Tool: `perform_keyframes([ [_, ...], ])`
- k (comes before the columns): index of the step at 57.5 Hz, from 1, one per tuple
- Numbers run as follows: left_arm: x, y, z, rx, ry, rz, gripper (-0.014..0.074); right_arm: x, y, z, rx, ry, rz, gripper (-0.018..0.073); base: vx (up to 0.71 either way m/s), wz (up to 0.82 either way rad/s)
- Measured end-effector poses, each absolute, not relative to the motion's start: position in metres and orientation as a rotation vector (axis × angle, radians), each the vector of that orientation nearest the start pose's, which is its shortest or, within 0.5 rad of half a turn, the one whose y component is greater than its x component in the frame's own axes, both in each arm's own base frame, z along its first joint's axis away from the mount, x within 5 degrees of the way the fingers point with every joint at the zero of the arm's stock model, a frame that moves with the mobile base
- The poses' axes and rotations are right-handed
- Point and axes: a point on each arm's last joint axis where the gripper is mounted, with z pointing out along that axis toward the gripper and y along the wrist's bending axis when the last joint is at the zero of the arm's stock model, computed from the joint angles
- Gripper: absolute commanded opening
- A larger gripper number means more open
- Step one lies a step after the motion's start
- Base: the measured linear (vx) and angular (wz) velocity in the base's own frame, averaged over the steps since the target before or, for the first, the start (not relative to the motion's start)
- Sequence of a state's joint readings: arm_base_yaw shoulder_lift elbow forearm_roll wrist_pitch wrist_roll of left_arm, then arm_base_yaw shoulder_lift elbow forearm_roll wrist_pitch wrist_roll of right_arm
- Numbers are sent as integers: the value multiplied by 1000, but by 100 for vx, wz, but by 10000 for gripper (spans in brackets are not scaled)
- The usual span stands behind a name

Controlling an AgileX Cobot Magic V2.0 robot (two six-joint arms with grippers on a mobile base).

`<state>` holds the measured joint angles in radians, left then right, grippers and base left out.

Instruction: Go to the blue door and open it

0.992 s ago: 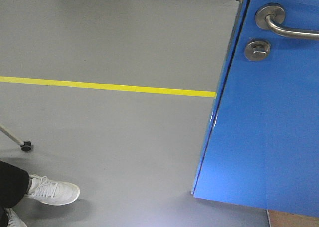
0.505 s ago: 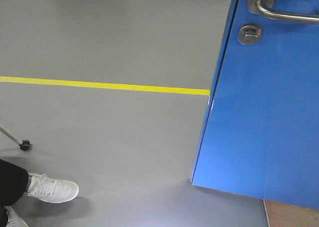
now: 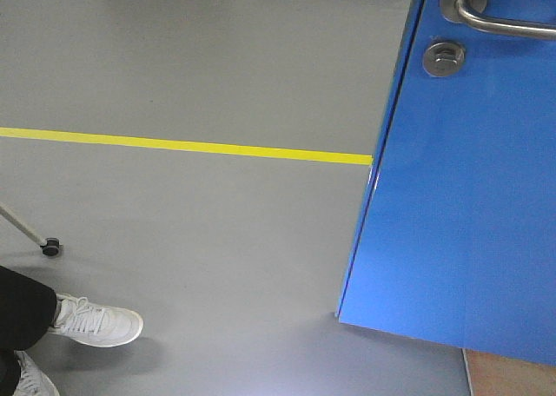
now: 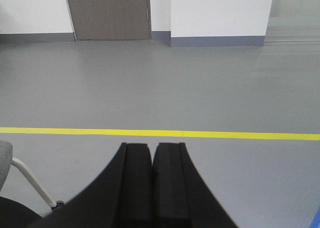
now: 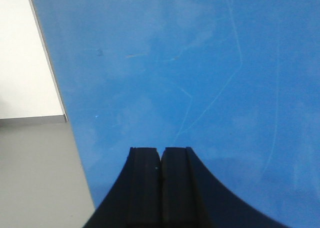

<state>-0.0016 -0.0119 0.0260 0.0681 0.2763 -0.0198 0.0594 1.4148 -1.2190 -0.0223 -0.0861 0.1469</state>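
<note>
Indoor lab or office hall: grey floor [image 4: 200, 88] with yellow tape line [image 4: 160, 133], white walls [image 4: 220, 10], brown door [image 4: 107, 13] upper left.

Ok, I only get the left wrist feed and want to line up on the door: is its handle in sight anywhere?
Observer: Yes. In the front view the silver lever handle sits at the top right of the blue door.
Operator: Is the right end effector near the panel?
Observer: Its camera shows the right end effector shut, pointing at the blue surface.
Operator: Anything else on the floor?
Observer: A white sneaker at lower left.
</note>
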Motion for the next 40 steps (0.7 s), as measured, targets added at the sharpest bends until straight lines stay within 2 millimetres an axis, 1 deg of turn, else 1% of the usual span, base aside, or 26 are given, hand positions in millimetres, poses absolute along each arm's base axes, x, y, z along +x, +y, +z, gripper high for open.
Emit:
perform_keyframes([
  [12,55,2,180,29,1773,48,73,336,20,401,51,1593,145,12,0,0],
  [20,55,2,180,29,1773,48,73,328,20,410,50,1569,146,12,0,0],
  [24,55,2,180,29,1773,48,73,317,19,421,49,1536,148,12,0,0],
  [32,55,2,180,29,1773,48,73,290,17,449,45,1441,152,12,0,0],
  [40,55,2,180,29,1773,48,73,267,16,468,39,1367,152,12,0,0],
])
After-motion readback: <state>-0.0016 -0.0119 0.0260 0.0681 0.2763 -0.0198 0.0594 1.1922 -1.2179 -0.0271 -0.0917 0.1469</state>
